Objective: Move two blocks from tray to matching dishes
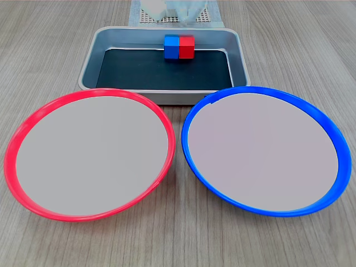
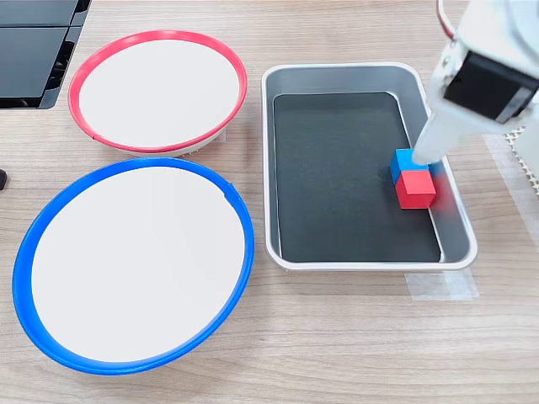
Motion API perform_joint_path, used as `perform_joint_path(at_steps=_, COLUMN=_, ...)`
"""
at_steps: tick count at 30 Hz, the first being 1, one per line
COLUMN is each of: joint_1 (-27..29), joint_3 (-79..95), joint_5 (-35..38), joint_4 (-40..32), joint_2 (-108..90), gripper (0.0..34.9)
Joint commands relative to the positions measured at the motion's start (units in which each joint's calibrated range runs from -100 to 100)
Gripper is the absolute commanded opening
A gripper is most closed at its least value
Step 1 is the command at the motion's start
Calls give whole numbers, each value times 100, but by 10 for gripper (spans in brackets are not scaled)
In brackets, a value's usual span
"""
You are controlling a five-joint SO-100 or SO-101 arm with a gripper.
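The blue block [image 1: 171, 47] [image 2: 402, 159] and the red block [image 1: 187, 47] [image 2: 415, 188] sit side by side, touching, against one long wall of the gray tray [image 1: 95, 61] [image 2: 337, 78]. In front of the tray lie the red-rimmed dish [image 1: 92, 153] [image 2: 157, 90] and the blue-rimmed dish [image 1: 264, 150] [image 2: 139, 265], both with bare pale insides. In the second exterior view the white arm comes in from the upper right, and my gripper [image 2: 431, 141] shows as one white finger overlapping the blue block's edge. Its jaws are hidden. The first exterior view shows nothing touching the blocks.
The wooden table carries a white mesh pad [image 1: 143, 16] [image 2: 524, 164] under the arm's base behind the tray. Dark flat panels [image 2: 34, 50] lie at the second exterior view's upper left. Clear tape [image 2: 440, 286] holds one tray corner.
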Motion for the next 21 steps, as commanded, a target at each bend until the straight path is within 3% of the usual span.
perform_joint_path(at_steps=1, joint_1=-357, joint_3=-58, joint_5=88, joint_4=-265, joint_2=446, gripper=1)
perform_joint_path(at_steps=6, joint_1=-866, joint_3=-67, joint_5=5, joint_4=-331, joint_2=838, gripper=0)
perform_joint_path(at_steps=12, joint_1=-1016, joint_3=133, joint_5=68, joint_4=-595, joint_2=1103, gripper=0)
perform_joint_path(at_steps=17, joint_1=-781, joint_3=379, joint_5=337, joint_4=-917, joint_2=1282, gripper=0)
perform_joint_path(at_steps=21, joint_1=-188, joint_3=169, joint_5=694, joint_4=-1000, joint_2=1503, gripper=0)
